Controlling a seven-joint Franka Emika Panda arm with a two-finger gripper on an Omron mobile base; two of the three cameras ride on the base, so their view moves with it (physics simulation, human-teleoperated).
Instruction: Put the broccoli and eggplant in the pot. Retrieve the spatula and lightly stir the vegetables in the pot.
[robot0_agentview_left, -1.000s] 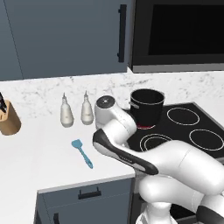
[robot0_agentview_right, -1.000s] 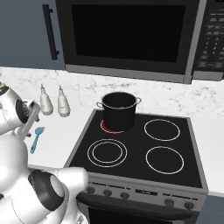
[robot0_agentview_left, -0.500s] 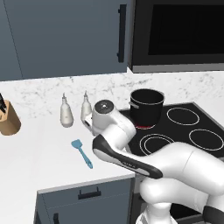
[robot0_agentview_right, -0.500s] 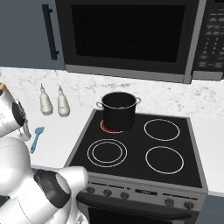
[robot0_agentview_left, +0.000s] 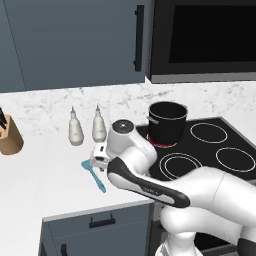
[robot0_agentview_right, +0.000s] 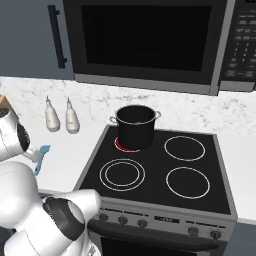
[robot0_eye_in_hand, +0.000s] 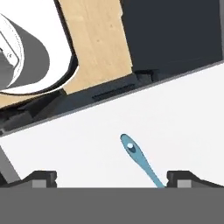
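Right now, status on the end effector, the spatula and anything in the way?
End effector open above the spatula, nothing held. Spatula flat on the counter. Pot on the stove's rear left burner. Nothing in the way.

The arm (robot0_agentview_left: 150, 175) is glossy white, built of thick rounded segments — smooth tubes that swell at each joint. Dark charcoal bands ring the joints, one sweeping along the forearm. A grey disc caps the rounded wrist housing (robot0_agentview_left: 121, 126). The two fingertips (robot0_eye_in_hand: 43, 176) are small, dark, blocky — with pale grey inner faces.
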